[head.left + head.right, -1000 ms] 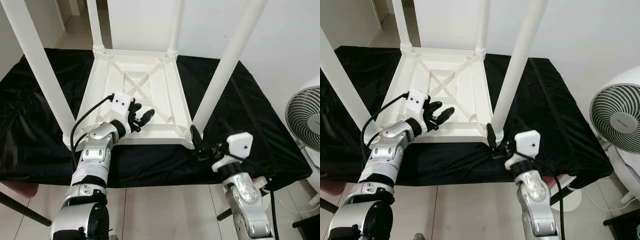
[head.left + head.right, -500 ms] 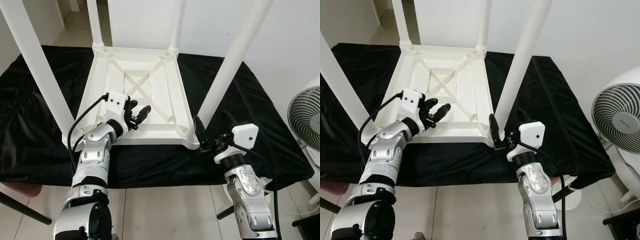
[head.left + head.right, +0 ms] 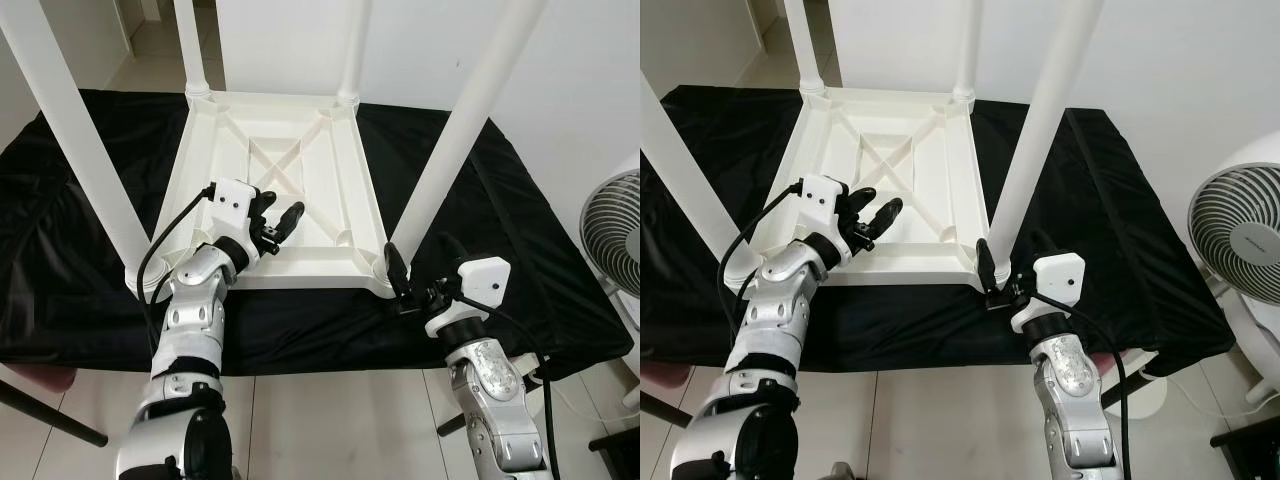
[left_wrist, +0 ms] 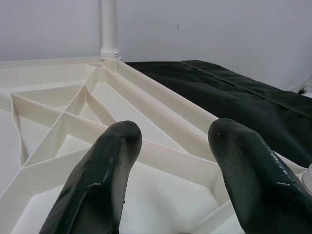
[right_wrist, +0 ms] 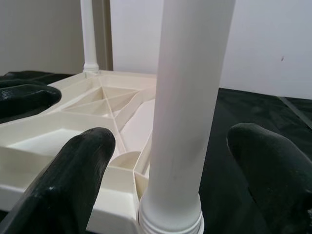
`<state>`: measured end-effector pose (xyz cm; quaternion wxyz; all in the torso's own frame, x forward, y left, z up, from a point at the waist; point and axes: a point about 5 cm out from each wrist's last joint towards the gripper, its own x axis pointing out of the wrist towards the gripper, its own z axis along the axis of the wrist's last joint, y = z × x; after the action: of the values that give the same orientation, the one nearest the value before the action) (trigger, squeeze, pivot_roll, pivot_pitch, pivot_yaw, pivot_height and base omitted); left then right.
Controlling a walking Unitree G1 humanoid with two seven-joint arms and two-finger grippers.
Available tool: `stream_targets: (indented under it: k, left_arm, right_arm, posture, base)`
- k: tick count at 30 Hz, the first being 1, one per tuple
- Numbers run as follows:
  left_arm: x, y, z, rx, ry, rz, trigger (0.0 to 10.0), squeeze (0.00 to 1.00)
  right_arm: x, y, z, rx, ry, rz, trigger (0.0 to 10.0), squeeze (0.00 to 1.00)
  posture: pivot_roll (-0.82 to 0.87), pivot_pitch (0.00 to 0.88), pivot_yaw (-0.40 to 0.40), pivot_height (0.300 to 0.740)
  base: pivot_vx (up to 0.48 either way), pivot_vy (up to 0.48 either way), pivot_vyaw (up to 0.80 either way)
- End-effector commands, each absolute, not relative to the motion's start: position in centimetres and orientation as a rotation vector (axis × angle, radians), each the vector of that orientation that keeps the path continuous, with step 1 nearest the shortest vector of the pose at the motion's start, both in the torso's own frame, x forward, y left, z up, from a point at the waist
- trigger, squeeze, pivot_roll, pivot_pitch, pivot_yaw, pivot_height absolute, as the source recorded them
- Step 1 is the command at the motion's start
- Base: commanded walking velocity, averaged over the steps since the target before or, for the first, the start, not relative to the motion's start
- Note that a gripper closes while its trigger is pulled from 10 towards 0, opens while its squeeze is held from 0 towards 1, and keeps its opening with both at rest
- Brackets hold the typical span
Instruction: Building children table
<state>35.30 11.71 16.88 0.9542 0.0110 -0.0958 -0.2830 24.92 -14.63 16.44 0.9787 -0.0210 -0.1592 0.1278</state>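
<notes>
We are seeing the white plastic children's table (image 3: 290,190) lying upside down on the black cloth-covered surface (image 3: 520,250), legs pointing up. Our right gripper (image 5: 170,161) is straddling the near-right white round leg (image 3: 455,150) at its base — fingers apart, not touching. Our left gripper (image 3: 280,222) is hovering over the ribbed underside — fingers apart.

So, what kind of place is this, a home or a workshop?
Probably a room in a home. An upturned white children's table lies on a surface draped in black cloth, the floor is pale tile, and a white fan stands at the side.
</notes>
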Motion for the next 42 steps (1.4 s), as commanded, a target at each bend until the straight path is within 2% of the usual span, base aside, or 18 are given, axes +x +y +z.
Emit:
stream_targets:
  k: [1,4,6,18,22,24,28,31,32,34,35,38,39,42]
  left_arm:
    - [35.5,13.0,16.8,-0.015,-0.213,-0.193,10.0,0.0]
    - [35.3,12.6,16.8,-0.02,-0.217,-0.242,10.0,0.0]
    - [34.6,11.5,16.5,0.011,-0.222,-0.355,10.0,0.0]
    - [34.2,12.3,15.2,0.137,-0.166,-0.325,10.0,0.0]
    - [33.8,12.2,15.3,0.106,-0.169,-0.366,10.0,0.0]
    - [32.9,11.4,15.2,0.131,-0.187,-0.451,10.0,0.0]
    - [32.6,11.1,15.0,0.146,-0.19,-0.474,10.0,0.0]
    - [32.7,11.4,14.7,0.156,-0.175,-0.45,10.0,0.0]
    - [33.5,12.4,14.4,0.168,-0.132,-0.324,10.0,0.0]
    - [33.5,12.4,14.4,0.168,-0.132,-0.324,10.0,0.0]
    - [34.2,13.7,14.5,0.136,-0.108,-0.194,10.0,0.0]
    - [34.2,13.7,14.5,0.136,-0.108,-0.194,10.0,0.0]
    - [34.6,14.4,14.7,0.129,-0.103,-0.115,10.0,0.0]
    - [34.8,14.5,14.9,0.122,-0.104,-0.084,10.0,0.0]
  right_arm:
    - [24.6,-14.8,16.0,-0.043,-0.302,0.268,10.0,0.0]
    - [24.6,-14.8,15.9,-0.046,-0.297,0.269,10.0,0.0]
    - [24.6,-15.1,15.7,-0.027,-0.282,0.247,10.0,0.0]
    - [24.9,-15.6,14.9,-0.037,-0.211,0.177,10.0,0.0]
    - [24.9,-15.4,15.0,-0.06,-0.228,0.195,10.0,0.0]
    - [24.7,-15.1,15.0,-0.072,-0.238,0.232,10.0,0.0]
    - [24.7,-15.1,15.0,-0.069,-0.241,0.245,10.0,0.0]
    - [24.7,-15.1,15.1,-0.06,-0.242,0.249,10.0,0.0]
    - [24.8,-15.2,15.2,-0.053,-0.247,0.243,10.0,0.0]
    - [24.8,-15.2,15.2,-0.053,-0.247,0.243,10.0,0.0]
    - [24.9,-15.2,15.3,-0.048,-0.252,0.237,10.0,0.0]
    - [24.9,-15.2,15.3,-0.048,-0.252,0.237,10.0,0.0]
    - [25.0,-15.1,15.4,-0.046,-0.256,0.233,10.0,0.0]
    - [25.0,-15.0,15.5,-0.042,-0.26,0.232,10.0,0.0]
  posture:
    - [0.05,0.065,-0.022,0.74]
    - [0.05,0.066,-0.022,0.74]
    - [0.05,0.069,-0.021,0.74]
    - [0.05,0.068,-0.012,0.74]
    - [0.05,0.069,-0.011,0.74]
    - [0.05,0.069,-0.014,0.74]
    - [0.05,0.07,-0.016,0.74]
    - [0.06,0.07,-0.015,0.74]
    - [0.06,0.068,-0.018,0.74]
    - [0.06,0.068,-0.018,0.74]
    - [0.05,0.067,-0.017,0.74]
    - [0.05,0.067,-0.017,0.74]
    - [0.05,0.067,-0.017,0.74]
    - [0.05,0.065,-0.016,0.74]
  base:
    - [0.0,0.0,0.0]
    - [0.0,0.0,0.0]
    - [0.0,0.0,0.0]
    - [0.0,0.0,0.0]
    - [0.0,0.0,0.0]
    - [0.0,0.0,0.0]
    - [0.0,0.0,0.0]
    - [0.0,0.0,0.0]
    - [0.0,0.0,0.0]
    - [0.0,0.0,0.0]
    - [0.0,0.0,0.0]
    - [0.0,0.0,0.0]
    - [0.0,0.0,0.0]
    - [0.0,0.0,0.0]
